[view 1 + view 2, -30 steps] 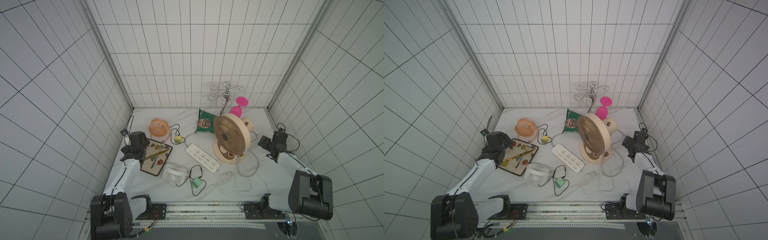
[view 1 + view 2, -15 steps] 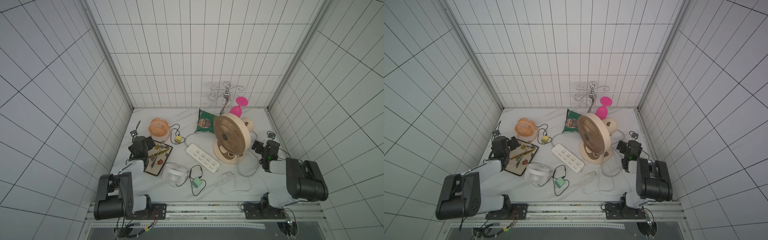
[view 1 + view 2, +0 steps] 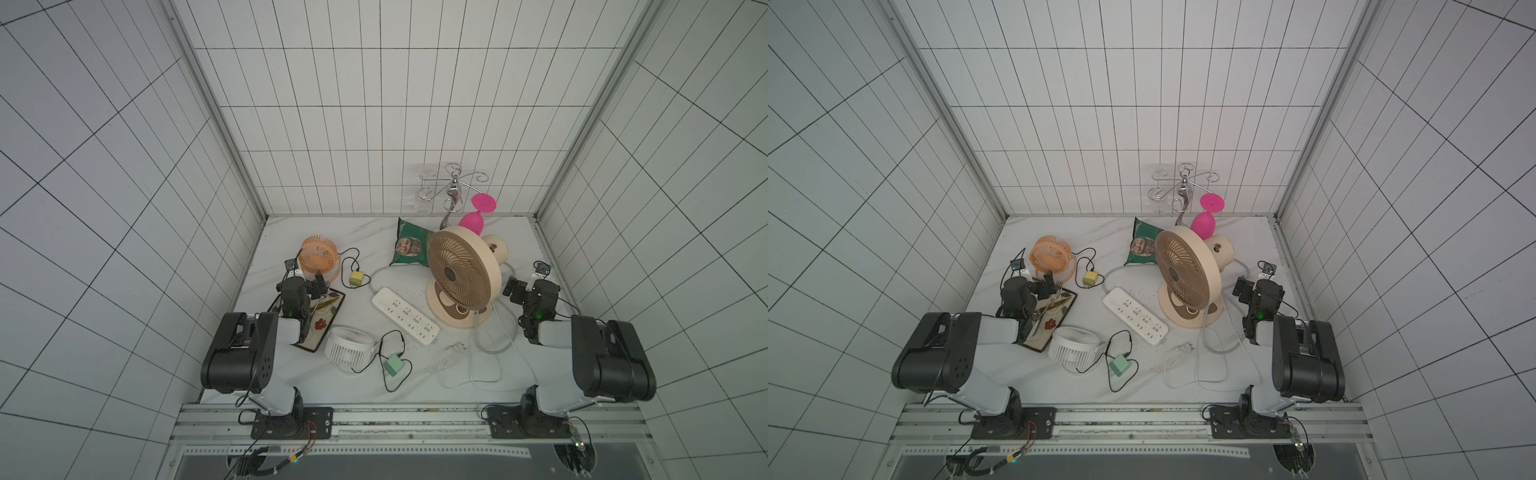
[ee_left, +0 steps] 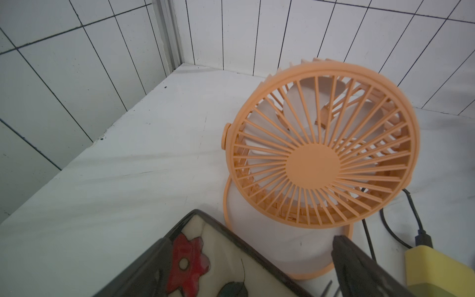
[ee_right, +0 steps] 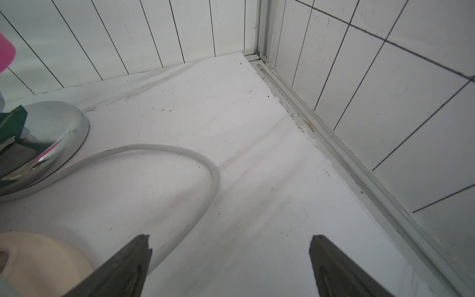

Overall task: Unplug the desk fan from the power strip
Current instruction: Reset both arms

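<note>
The right gripper (image 5: 230, 244) has its jaws spread wide with nothing between them. It hangs low over the bare white marble-look tabletop (image 5: 257, 128), near the right wall. Both dark fingers (image 5: 123, 267) show in the wrist view. A thick pale-grey cord (image 5: 180, 151) curves across the table past one finger and runs on beside the mirror-bright chrome dome base (image 5: 59, 144) of a stand. In a top view this gripper sits just to the right of the big beige round-grilled desk fan (image 3: 461, 274), apart from it.

The left gripper (image 3: 318, 286) is open as well and grips nothing. Its wrist view catches both dark fingers (image 4: 359, 270). It hovers over the far end of a dark-rimmed rectangular tray painted with red flowers (image 4: 185, 259), facing a small orange plastic fan (image 4: 321, 154). A yellow block-shaped adapter (image 4: 437, 267) with a black lead lies just beside one finger.

The long flat white power strip (image 3: 405, 316) lies diagonally mid-table, between the two arms. Its near end is just beside the beige fan's base. A small white plug (image 3: 456, 347) on a thin white cord lies loose on the table, near that end but apart from it.

Further out, a small white round fan (image 3: 348, 347) stands in front of the tray, with a green square adapter (image 3: 393, 364) near it. A green snack bag (image 3: 409, 245) and a pink plastic goblet (image 3: 473, 220) are behind the beige fan.
</note>
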### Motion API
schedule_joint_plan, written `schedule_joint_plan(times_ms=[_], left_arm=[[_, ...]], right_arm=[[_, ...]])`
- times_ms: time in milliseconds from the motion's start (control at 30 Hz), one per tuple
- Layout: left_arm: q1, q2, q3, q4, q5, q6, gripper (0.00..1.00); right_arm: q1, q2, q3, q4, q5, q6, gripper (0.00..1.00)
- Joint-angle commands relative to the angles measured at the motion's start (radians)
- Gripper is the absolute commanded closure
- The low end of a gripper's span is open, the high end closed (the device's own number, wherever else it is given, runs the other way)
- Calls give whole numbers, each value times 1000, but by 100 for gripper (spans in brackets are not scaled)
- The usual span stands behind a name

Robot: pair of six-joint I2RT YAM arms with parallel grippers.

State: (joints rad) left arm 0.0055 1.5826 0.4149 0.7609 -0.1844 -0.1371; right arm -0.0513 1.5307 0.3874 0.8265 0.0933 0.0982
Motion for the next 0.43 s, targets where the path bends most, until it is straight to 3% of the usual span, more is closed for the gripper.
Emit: schedule_joint_plan(times_ms=[0, 67, 400], left_arm=[[-7, -1, 7, 101, -68, 23, 1], [-7, -24, 32, 6, -72, 13, 2], [-6, -24, 38, -4, -72, 8, 1]], right_arm=[[13, -1, 16, 20, 13, -13, 1], [18, -2, 16, 20, 22, -15, 1], [22, -4, 16, 18, 28, -18, 1]])
